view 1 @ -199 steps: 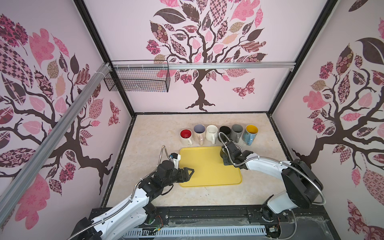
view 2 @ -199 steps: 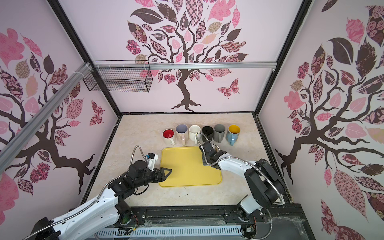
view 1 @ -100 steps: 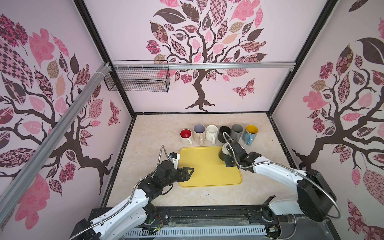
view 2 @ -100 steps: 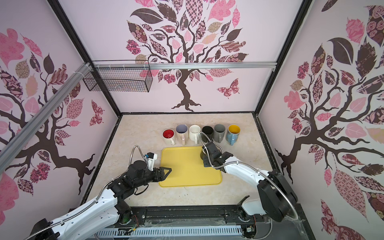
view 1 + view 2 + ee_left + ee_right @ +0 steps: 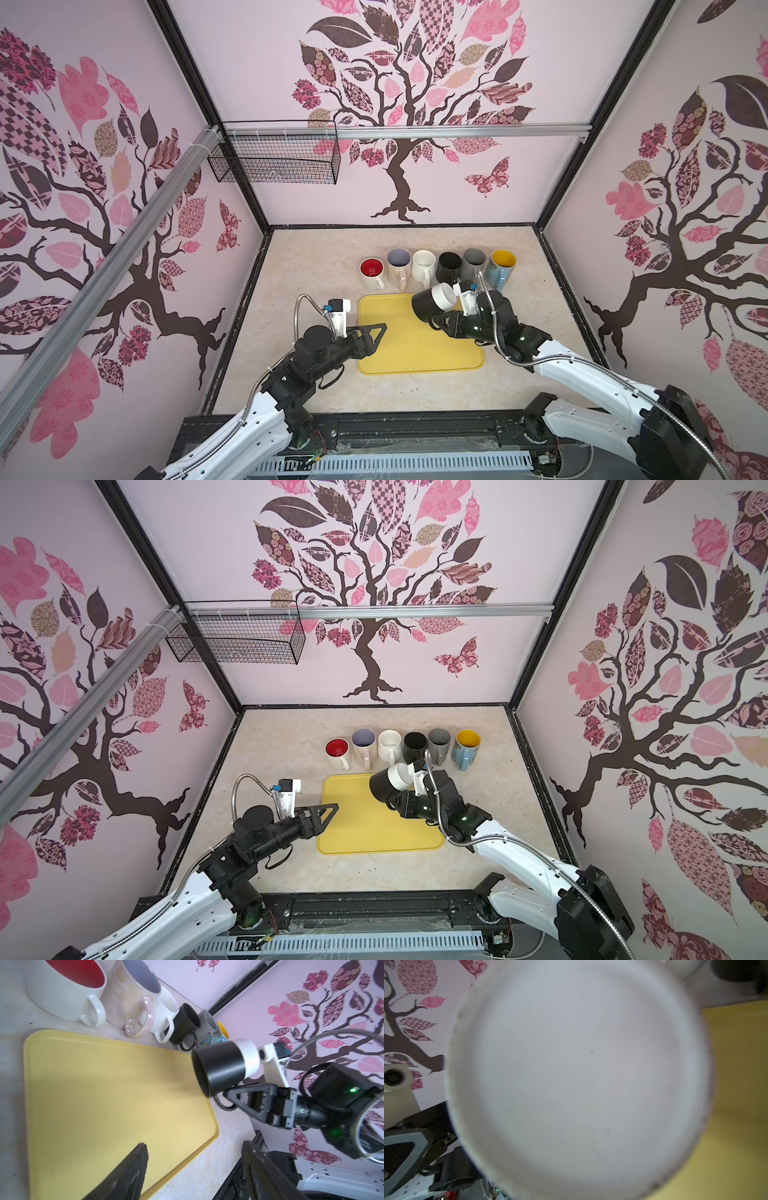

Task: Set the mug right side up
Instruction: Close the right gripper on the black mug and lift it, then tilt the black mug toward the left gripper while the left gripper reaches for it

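Over the tray [image 5: 399, 357], the right gripper [image 5: 441, 323] is pinched tight on what seems to be the handle of the mug [image 5: 432, 305]. Its fingertips partly hide the loop in the left wrist view, so I cannot be sure. The mug hangs clear of the tray, roughly on its side, just above and ahead of those fingertips. Its black mouth points away from the gripper toward the left arm and a little downward, and its white base [image 5: 577, 1076] fills the right wrist view.

The step in hand, as I judge it, is the wrist roll that brings the mouth uppermost. It wants a slow turn and a firm grip, so the mug cannot swing about the handle. The rim should stay high enough to clear the tray and away from the row of mugs [image 5: 436, 266] just behind the gripper. Set it down only once the base is level.

The left gripper [image 5: 374, 333] hovers spread and empty, well apart from the mug.
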Available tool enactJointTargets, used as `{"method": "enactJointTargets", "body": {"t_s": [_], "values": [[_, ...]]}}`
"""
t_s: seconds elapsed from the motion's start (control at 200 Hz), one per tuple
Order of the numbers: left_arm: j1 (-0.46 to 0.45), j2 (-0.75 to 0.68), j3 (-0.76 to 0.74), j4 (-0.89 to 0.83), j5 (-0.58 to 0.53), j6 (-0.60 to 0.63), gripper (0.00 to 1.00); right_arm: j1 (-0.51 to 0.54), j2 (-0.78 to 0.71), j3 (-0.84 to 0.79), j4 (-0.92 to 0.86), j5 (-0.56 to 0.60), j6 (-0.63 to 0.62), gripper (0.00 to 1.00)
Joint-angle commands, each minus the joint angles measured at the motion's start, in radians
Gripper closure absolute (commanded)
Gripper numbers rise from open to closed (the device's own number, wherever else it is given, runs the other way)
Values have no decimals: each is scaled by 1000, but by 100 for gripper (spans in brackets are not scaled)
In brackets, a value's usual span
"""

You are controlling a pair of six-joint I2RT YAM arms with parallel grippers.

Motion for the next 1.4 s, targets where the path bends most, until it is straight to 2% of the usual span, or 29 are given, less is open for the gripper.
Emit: {"method": "enactJointTargets", "body": {"t_s": [0.0, 0.355, 0.595, 0.84, 1.395], "values": [[-16, -10, -22, 138, 9, -57, 26, 8, -8, 36, 336, -167, 138, 100], [-58, 2, -25, 269, 7, -132, 29, 29, -15, 31, 552, -164, 268, 100], [-62, 65, -31, 399, 12, -190, 33, 56, 36, 50, 715, -173, 335, 100], [-70, 141, -16, 517, 37, -212, 39, 104, 93, 71, 764, -152, 350, 100], [-72, 173, -32, 569, 41, -245, 50, 119, 160, 97, 891, -155, 402, 100]]}}
